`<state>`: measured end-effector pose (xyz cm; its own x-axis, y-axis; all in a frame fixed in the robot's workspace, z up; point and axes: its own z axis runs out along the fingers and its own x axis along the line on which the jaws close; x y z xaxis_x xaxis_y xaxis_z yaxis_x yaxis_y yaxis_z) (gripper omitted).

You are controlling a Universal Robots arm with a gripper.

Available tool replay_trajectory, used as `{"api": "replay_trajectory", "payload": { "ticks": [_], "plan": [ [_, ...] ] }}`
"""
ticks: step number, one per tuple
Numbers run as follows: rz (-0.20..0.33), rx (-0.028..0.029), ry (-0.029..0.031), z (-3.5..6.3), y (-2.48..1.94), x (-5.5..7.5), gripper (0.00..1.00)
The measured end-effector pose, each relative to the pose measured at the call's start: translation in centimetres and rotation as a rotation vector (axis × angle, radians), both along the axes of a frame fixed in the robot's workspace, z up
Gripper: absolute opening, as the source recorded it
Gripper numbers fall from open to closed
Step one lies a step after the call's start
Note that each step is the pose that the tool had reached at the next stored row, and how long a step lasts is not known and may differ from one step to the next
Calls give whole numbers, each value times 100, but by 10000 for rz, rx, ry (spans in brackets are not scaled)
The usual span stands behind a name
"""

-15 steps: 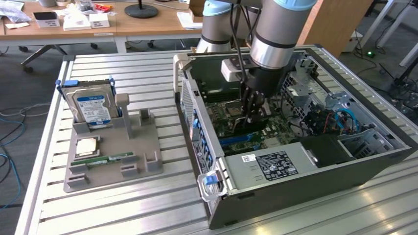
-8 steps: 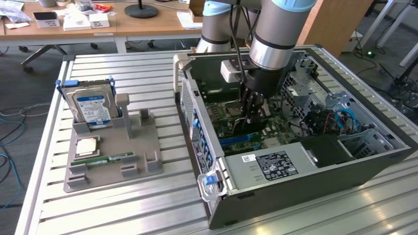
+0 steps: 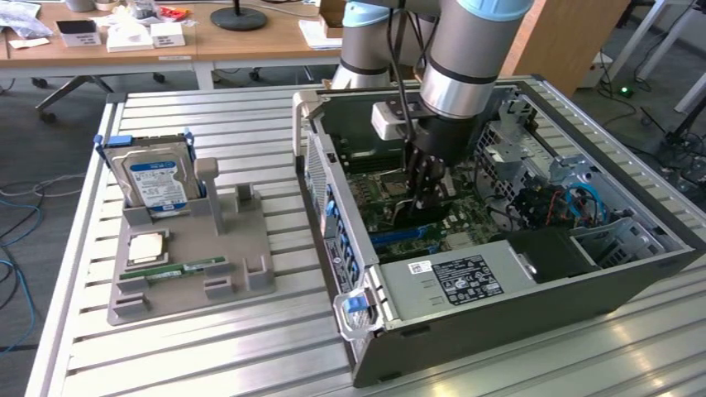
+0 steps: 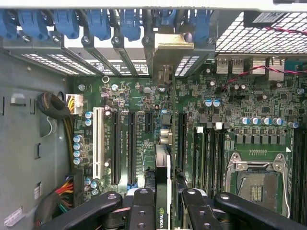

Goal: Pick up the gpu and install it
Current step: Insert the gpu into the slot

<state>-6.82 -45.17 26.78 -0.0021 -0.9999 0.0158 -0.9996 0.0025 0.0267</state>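
Inside the open computer case [image 3: 530,281] on the bench [image 3: 198,347], the fingers [image 4: 142,211] clamp the gpu [image 4: 163,165], held on edge at the motherboard [image 4: 230,110] slots, its bracket toward the case's rear wall.

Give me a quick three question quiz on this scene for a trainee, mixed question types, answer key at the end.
1. True or false: the hard drive stands upright in the grey holder.
2. What do the fingers grip? A the gpu; B a RAM stick; C a CPU.
3. Fill in: the gripper is inside the open computer ____.
Key: 1 true; 2 A; 3 case.
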Motion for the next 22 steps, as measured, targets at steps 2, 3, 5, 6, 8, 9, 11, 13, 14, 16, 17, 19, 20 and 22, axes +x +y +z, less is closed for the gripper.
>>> {"api": "replay_trajectory", "payload": {
  "ticks": [2,3,5,6,8,9,11,13,14,16,17,19,20,22],
  "plan": [
    [0,0,0,-2,0,-7,26],
    [0,0,0,-4,0,-10,26],
    [2,5,-2,-13,1,-12,26],
    [2,3,-1,-18,0,-13,26],
    [0,-2,1,-22,0,-16,26],
    [-1,-3,1,-23,0,-18,26],
    [0,0,0,-24,0,-20,26],
    [1,1,-1,-25,0,-22,26],
    [-1,1,-4,-26,0,-26,26],
    [2,2,-10,-27,0,-31,26],
    [3,1,-13,-28,0,-34,26],
    [6,0,-23,-31,0,-38,26],
    [9,-1,-26,-31,0,-39,26],
    [12,-1,-29,-31,0,-41,26]
  ]
}}
